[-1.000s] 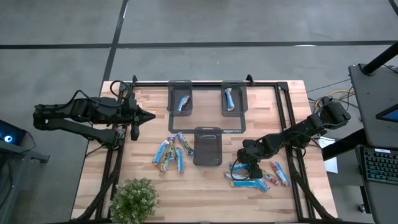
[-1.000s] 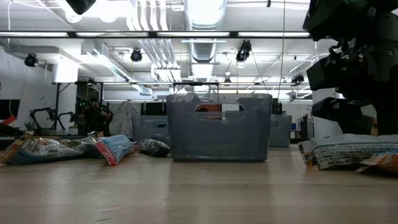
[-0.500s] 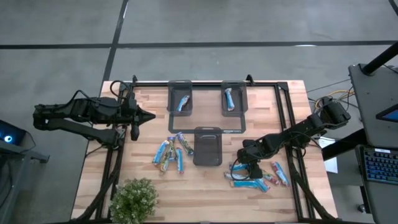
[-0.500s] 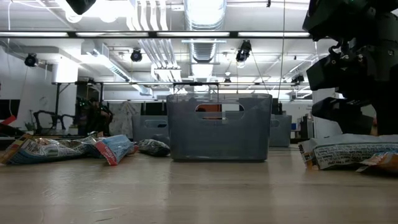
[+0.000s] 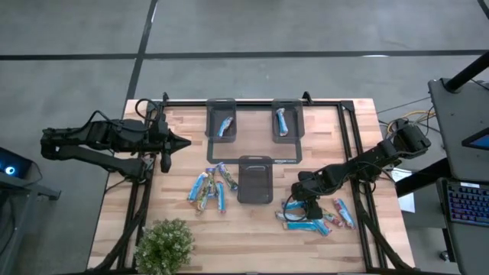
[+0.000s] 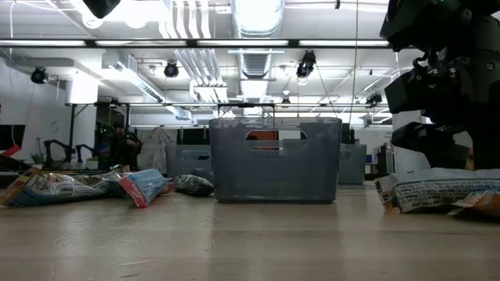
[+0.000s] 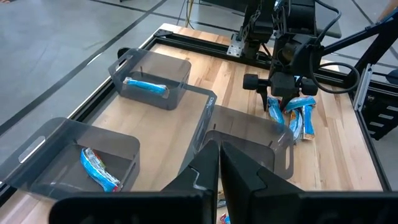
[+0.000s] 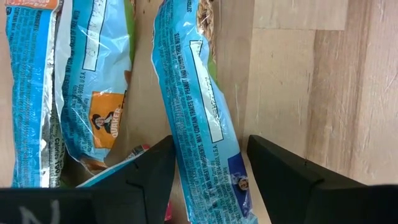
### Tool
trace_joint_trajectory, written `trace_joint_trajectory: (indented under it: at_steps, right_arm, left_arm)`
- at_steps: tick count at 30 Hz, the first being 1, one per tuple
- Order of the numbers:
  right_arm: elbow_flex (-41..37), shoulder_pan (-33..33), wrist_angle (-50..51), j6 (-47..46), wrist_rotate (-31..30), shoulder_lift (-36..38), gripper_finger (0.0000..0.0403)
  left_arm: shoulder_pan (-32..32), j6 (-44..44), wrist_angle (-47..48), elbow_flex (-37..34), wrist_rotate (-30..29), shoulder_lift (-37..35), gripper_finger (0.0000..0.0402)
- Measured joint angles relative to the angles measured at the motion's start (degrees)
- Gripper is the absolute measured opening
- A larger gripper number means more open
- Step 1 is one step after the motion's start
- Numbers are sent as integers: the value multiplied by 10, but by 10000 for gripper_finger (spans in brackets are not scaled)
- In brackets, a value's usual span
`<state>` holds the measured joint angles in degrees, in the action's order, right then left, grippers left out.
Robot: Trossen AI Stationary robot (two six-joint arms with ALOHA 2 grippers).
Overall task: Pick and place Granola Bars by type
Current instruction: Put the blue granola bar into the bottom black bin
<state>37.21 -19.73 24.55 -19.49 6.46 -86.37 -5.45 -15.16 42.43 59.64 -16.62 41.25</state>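
Granola Bars (image 5: 208,189) lie in two loose heaps on your tabletop (image 5: 183,214): one left of the near grey tray (image 5: 255,180), the other (image 5: 315,216) to its right, under your right arm. Two more bars are already sorted, one in the far left tray (image 5: 222,121) and one in the far right tray (image 5: 288,121).

Compared with the frames a second ago, you will find nothing changed: no bar has shifted, and neither arm has moved.

Your right pincer (image 5: 303,202) hangs low over the right heap with its fingers parted. In the right wrist view the fingers (image 8: 154,177) straddle one light-blue bar (image 8: 202,118) that lies flat on the wood, a finger on each side of it. You cannot tell from that view whether they touch the wrapper, and the bar is not lifted. Other bars (image 8: 87,93) lie just beside it.

Your left pincer (image 5: 180,142) is fully closed on nothing, held off the tabletop near the left edge, pointing toward the trays. From its wrist view you see all three trays and the right arm beyond them.

A small potted plant (image 5: 164,246) stands at the near left corner.
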Motion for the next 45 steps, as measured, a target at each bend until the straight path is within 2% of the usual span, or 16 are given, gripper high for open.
trace_joint_trajectory:
  at_steps: [45]
  right_arm:
    - [-1, -14, -6, 2, 10, 0, 186]
  left_arm:
    - [0, 3, 0, 0, 0, 0, 0]
